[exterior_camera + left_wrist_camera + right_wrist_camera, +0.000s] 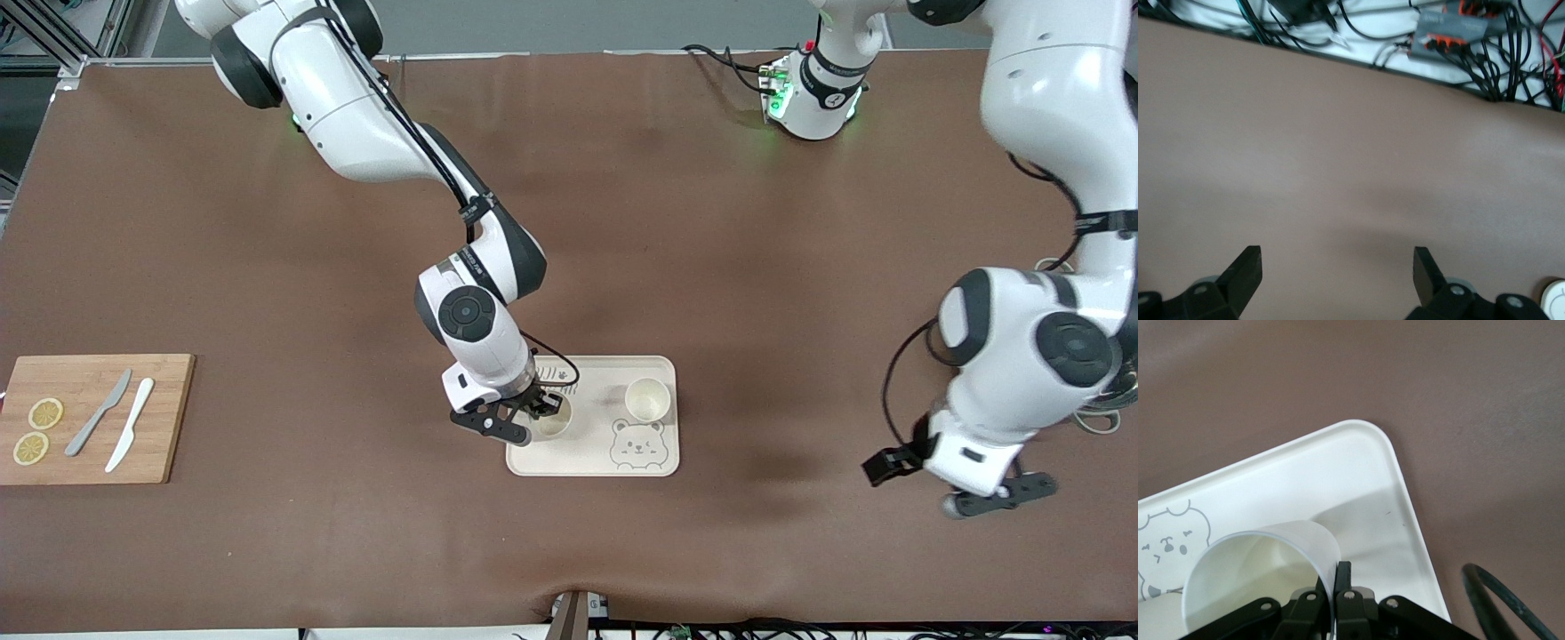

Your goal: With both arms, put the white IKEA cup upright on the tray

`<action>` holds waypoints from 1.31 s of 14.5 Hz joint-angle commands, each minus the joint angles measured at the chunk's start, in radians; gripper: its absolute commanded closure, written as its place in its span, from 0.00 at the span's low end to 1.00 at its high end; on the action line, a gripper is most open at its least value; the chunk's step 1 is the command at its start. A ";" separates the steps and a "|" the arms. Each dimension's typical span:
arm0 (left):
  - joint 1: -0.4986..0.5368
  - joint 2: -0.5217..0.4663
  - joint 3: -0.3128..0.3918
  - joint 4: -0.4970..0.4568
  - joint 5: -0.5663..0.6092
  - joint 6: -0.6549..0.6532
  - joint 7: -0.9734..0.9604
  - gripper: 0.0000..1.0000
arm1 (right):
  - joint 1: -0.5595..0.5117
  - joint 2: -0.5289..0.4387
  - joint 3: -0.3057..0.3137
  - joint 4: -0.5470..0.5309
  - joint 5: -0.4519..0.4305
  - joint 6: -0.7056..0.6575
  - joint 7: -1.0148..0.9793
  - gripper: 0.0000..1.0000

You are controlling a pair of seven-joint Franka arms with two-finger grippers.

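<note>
**Second cup pinched by its rim, over the tray**

My right gripper (pixel 544 411) is clenched on the wall of a white cup (pixel 553 421), one finger inside the mouth and one outside, as my right wrist view shows (pixel 1336 587). The cup (pixel 1261 570) sits over the tray (pixel 653 369), at the end toward the right arm, mouth up as far as I can judge; whether its base already touches the tray I cannot tell. Another white cup (pixel 646 398) stands upright on the same tray, just above the bear drawing (pixel 637 444).

I judge this cup light, stiff and thin-walled, and smooth enough to slip or pivot in a rim pinch. Holding the wall near the lip suits it, but a tilt on release could tip it, so I would let go only once it rests flat.

My left gripper (pixel 965 487) is moving fast over bare table at the left arm's end, well apart from the tray, fingers (pixel 1245 270) spread wide and holding nothing
</note>
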 commanded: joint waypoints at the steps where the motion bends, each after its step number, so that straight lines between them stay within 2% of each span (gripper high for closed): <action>1: 0.057 -0.066 -0.040 -0.025 -0.020 -0.064 0.072 0.00 | 0.016 0.026 -0.010 0.032 -0.012 0.011 0.030 1.00; 3: 0.060 -0.115 -0.041 -0.021 -0.026 -0.126 0.074 0.00 | 0.016 0.029 -0.012 0.032 -0.012 0.012 0.031 1.00; 8: 0.055 -0.262 -0.046 -0.015 -0.084 -0.402 0.074 0.00 | 0.021 0.032 -0.012 0.027 -0.015 0.023 0.030 1.00; 9: 0.057 -0.285 -0.046 -0.015 -0.099 -0.429 0.074 0.00 | 0.019 0.032 -0.012 0.027 -0.019 0.023 0.028 0.55; 10: 0.057 -0.305 -0.043 -0.015 -0.115 -0.437 0.072 0.00 | 0.018 0.031 -0.012 0.027 -0.021 0.023 0.028 0.16; 11: 0.057 -0.324 -0.040 -0.017 -0.126 -0.437 0.069 0.00 | 0.018 0.031 -0.012 0.027 -0.029 0.023 0.027 0.00; 15: 0.025 -0.364 -0.020 -0.020 -0.124 -0.507 0.074 0.00 | 0.000 -0.023 -0.010 0.026 -0.052 0.000 0.014 0.00; 16: -0.024 -0.368 0.032 -0.018 -0.126 -0.527 0.077 0.00 | -0.007 -0.040 -0.010 0.026 -0.053 -0.041 0.008 0.00; 17: -0.085 -0.391 0.117 -0.018 -0.130 -0.554 0.081 0.00 | -0.008 -0.070 -0.010 0.026 -0.053 -0.098 -0.013 0.00; 18: -0.118 -0.408 0.161 -0.018 -0.142 -0.574 0.092 0.00 | -0.011 -0.119 -0.010 0.026 -0.052 -0.168 -0.036 0.00; 19: -0.124 -0.411 0.173 -0.018 -0.164 -0.584 0.127 0.00 | -0.017 -0.168 -0.010 0.026 -0.050 -0.248 -0.050 0.00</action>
